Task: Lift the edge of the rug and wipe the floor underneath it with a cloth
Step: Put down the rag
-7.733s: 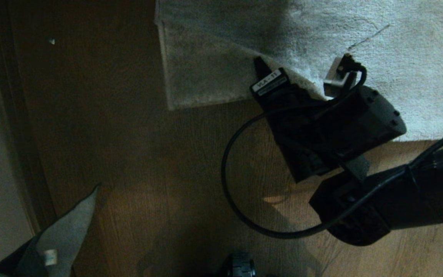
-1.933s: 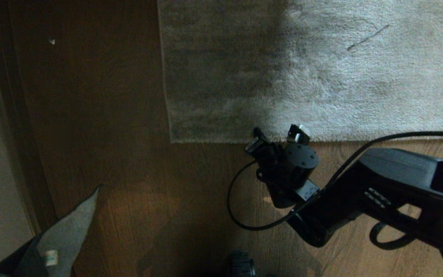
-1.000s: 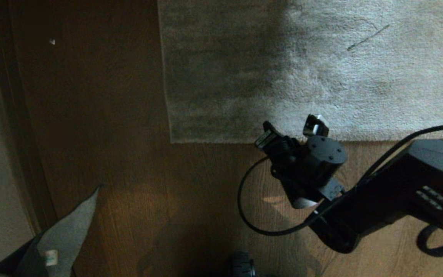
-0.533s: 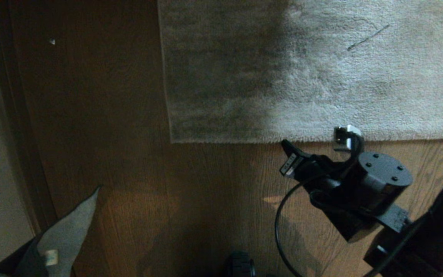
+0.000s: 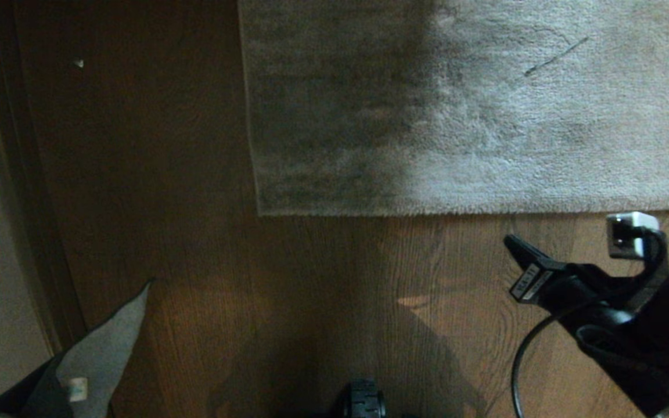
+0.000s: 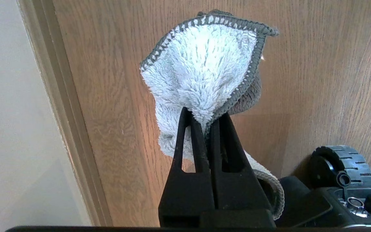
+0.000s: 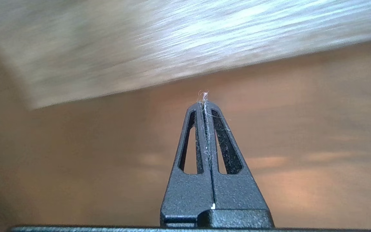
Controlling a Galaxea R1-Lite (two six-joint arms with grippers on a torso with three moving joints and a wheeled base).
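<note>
The pale grey-beige rug lies flat at the far side of the head view, and the rug edge (image 5: 427, 210) runs straight to a square corner (image 5: 260, 212). Brown wood-grain floor (image 5: 311, 290) spreads in front of it. My right gripper (image 5: 511, 241) hovers over bare floor just short of the edge at the right. It is shut (image 7: 204, 103) on nothing but a few stray fibres. The rug (image 7: 172, 38) shows as a blur beyond its tips. At the lower left my left gripper (image 6: 204, 113) is shut on the small pale grey cloth (image 6: 204, 71), whose whitish tag (image 5: 77, 388) shows.
A pale wall with a dark skirting board (image 5: 27, 232) borders the floor on the left. The robot's base wheel (image 5: 363, 403) sits at the near edge, also in the left wrist view (image 6: 340, 161). A thin dark streak (image 5: 555, 56) marks the rug.
The rug corner, held folded back earlier, lies flat now. My right arm has drawn back from the rug edge toward the lower right over the last second. The left arm and cloth have stayed still.
</note>
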